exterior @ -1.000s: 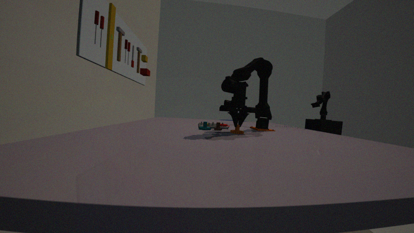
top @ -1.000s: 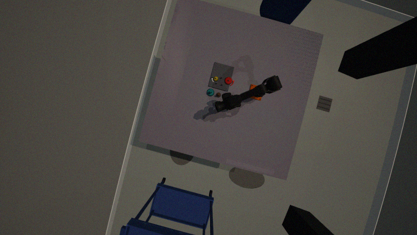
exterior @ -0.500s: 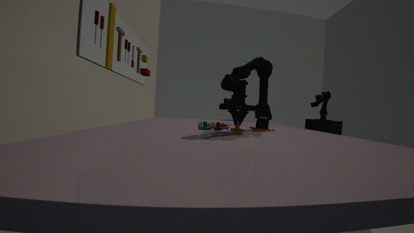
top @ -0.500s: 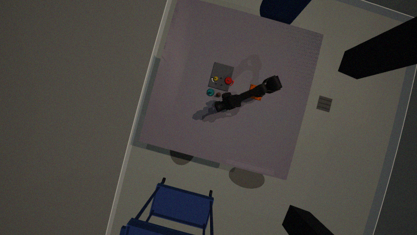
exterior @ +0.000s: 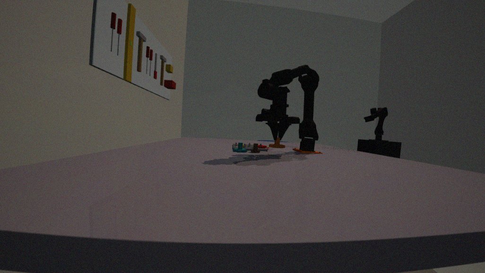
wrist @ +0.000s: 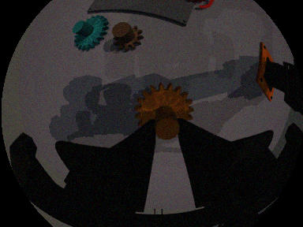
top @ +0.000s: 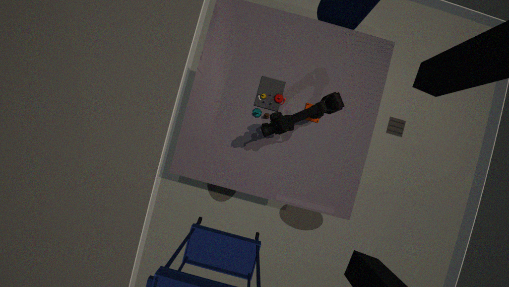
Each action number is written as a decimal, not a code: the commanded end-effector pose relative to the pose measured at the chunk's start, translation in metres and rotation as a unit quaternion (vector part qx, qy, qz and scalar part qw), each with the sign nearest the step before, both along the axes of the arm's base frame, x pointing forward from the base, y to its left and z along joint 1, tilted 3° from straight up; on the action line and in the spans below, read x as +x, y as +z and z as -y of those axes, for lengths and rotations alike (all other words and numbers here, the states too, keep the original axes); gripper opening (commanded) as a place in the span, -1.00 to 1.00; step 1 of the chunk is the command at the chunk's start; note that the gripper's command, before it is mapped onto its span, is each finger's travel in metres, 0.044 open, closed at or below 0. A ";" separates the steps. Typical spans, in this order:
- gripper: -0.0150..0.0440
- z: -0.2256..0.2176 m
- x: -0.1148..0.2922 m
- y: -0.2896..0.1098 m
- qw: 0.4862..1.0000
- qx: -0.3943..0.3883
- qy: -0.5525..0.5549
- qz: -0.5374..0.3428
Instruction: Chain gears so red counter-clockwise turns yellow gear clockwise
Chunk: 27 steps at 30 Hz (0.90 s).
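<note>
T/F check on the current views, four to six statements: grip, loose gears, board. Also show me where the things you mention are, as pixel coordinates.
1. The fingers (exterior: 278,138) are shut on the orange gear (exterior: 276,145) (wrist: 164,102). True.
2. The teal gear (top: 256,112) (exterior: 239,150) (wrist: 93,35) is on a peg. False: it stands on the table beside the board (top: 271,85) (wrist: 138,9).
3. The brown gear (top: 266,115) (exterior: 255,151) (wrist: 127,37) stands next to the teal gear. True.
4. The red gear (top: 278,98) is off the board. False: it sits on the board.
5. The yellow gear (top: 263,96) is on the board. True.

Gear between fingers (exterior: 276,145): orange. Loose gears: one teal (top: 256,112) (exterior: 239,149) (wrist: 91,33), one brown (top: 266,115) (exterior: 255,150) (wrist: 128,37). Board (top: 271,85) (wrist: 146,9) grey. Gear on peg (top: 278,98) red, another (top: 263,96) yellow. Arm (top: 302,114) (exterior: 308,101) black, its base plate (top: 308,106) (exterior: 317,152) (wrist: 261,59) orange.
</note>
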<state>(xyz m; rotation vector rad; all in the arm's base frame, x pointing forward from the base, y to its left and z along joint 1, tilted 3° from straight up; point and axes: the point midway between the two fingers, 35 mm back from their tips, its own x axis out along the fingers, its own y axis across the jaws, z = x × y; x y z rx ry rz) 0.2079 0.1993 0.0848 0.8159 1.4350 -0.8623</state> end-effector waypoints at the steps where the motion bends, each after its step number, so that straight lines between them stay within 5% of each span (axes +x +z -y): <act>1: -0.49 -0.003 0.004 0.010 1.000 0.003 0.002 0.005; 27: -0.49 -0.004 0.009 0.059 1.000 0.004 0.002 0.006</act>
